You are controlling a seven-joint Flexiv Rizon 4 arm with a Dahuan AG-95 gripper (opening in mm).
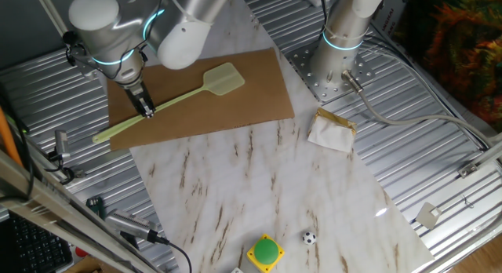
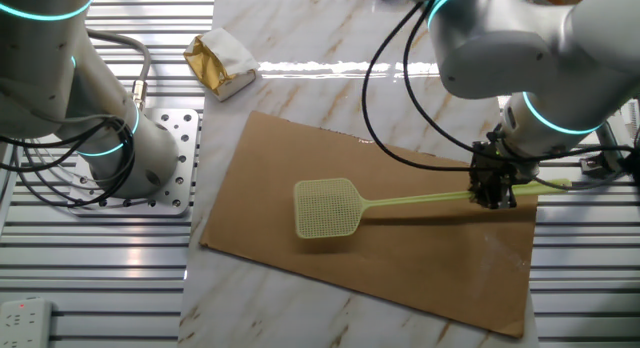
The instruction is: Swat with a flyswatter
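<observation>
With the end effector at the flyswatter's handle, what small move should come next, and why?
Probably a short lift. The end effector appears shut on the flyswatter handle, while the mesh head is held above the brown board; raising it would give room to swing down.

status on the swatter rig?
End effector closed on the flyswatter handle, near its far end. Mesh head over the brown board; no contact. Nothing on the board in the way.
</observation>
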